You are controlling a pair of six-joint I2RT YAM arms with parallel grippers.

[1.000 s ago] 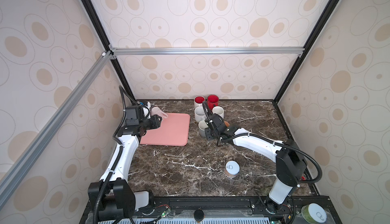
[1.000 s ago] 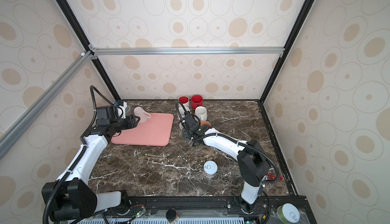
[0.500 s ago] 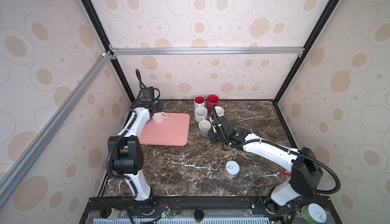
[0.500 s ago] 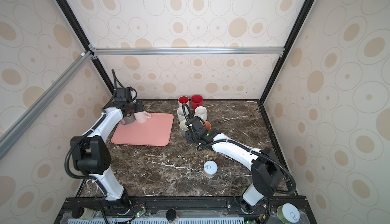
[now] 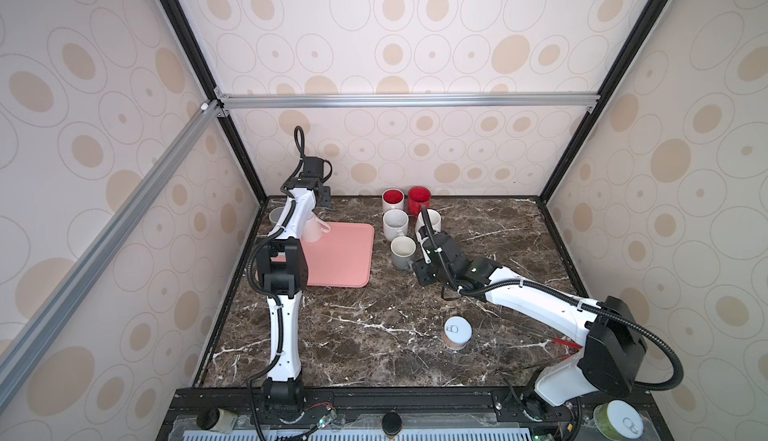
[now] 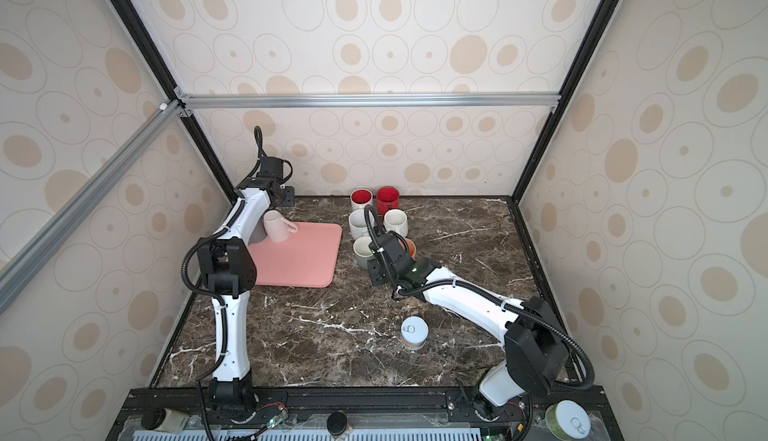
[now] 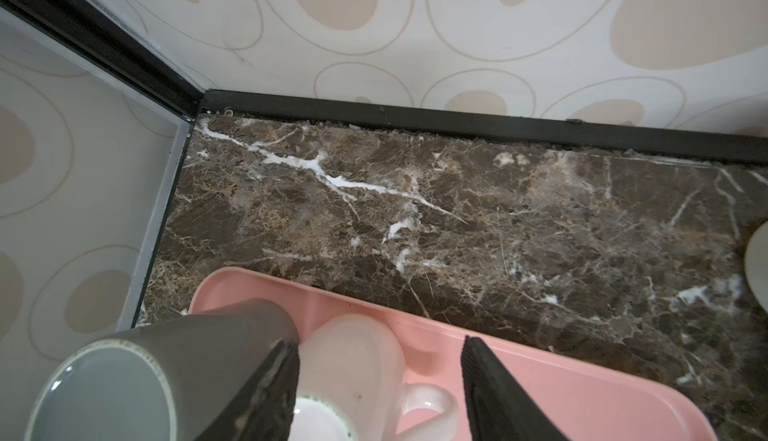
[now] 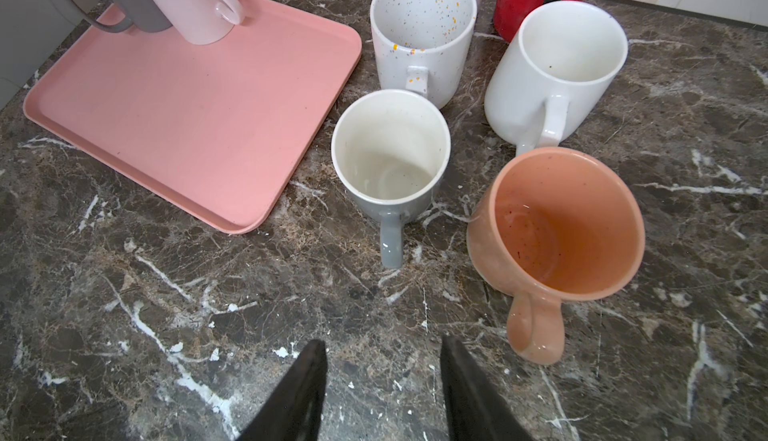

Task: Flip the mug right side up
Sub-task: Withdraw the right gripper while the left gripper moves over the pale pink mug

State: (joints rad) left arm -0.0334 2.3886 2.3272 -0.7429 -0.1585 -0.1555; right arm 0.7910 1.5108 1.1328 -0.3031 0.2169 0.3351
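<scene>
Pink mug on pink tray, speckled mug

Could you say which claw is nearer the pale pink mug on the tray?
Left. The left claw is above and behind the pale pink mug; the right claw is across the tray.

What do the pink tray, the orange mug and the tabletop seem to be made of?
Pink tray: probably plastic, matte; even colour, thin moulded rim.
Orange mug: likely glazed ceramic; thick wall, speckles, soft gloss on the handle.
Tabletop: polished brown marble or a marble-look surface; white veins, faint sheen.
</scene>
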